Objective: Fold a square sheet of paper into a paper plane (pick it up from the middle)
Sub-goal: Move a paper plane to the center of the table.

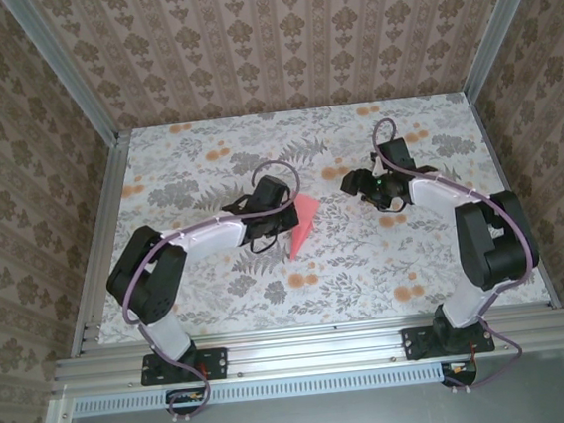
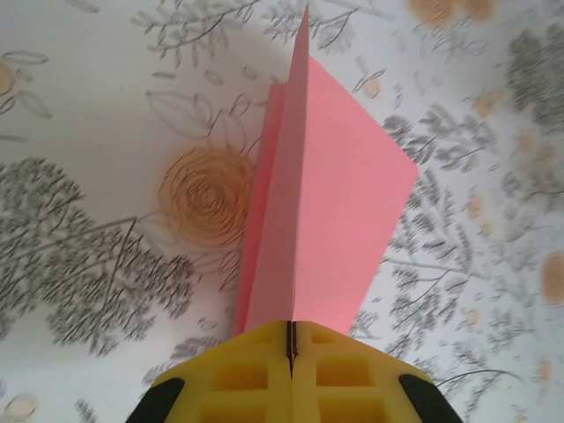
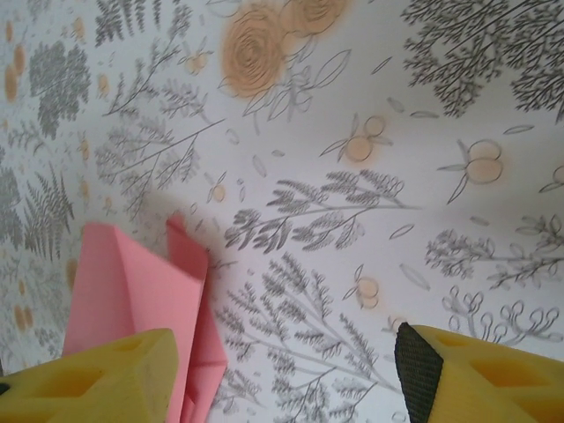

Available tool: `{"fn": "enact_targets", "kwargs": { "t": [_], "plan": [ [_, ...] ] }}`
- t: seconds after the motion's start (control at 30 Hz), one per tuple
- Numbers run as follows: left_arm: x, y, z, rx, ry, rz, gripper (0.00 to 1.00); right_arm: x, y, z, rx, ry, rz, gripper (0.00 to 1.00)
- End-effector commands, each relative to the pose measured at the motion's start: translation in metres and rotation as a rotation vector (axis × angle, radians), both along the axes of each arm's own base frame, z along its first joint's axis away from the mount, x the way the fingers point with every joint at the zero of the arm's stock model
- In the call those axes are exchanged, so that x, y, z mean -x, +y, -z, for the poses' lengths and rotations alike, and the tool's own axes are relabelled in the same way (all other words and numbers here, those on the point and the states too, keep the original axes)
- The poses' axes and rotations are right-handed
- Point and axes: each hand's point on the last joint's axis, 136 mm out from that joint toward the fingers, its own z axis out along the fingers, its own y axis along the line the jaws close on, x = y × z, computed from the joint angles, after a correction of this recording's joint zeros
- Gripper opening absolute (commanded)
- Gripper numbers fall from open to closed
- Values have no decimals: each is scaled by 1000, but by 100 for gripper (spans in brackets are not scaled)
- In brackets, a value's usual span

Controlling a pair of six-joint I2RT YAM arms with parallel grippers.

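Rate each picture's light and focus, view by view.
Top external: even soft light, no glare, sharp throughout. Left wrist: the pink paper is crisp, the tablecloth blurs toward the edges. Right wrist: the paper casts a soft shadow on the cloth; the close yellow jaws are fuzzy.
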Motion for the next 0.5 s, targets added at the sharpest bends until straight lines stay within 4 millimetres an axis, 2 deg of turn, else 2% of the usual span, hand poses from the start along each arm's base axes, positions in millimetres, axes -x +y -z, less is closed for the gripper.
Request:
{"fn": "enact_targets", "kwargs": {
  "t": [0.0,0.17,0.3,0.47],
  "plan": [
    [-12,-28,-38,234,-70,22,0,15,2,-8,49,-14,-32,69],
    [-18,-26,-29,314,-50,-15,0,27,24,-13,67,-29,-102,68],
    [-18,-3,-2,262,-12,-96,0,37,49,-9,72,-30,-178,65],
    [-11,7,20,247,21,-119,0,45,77,0,97,-15,-265,56]
  ]
}}
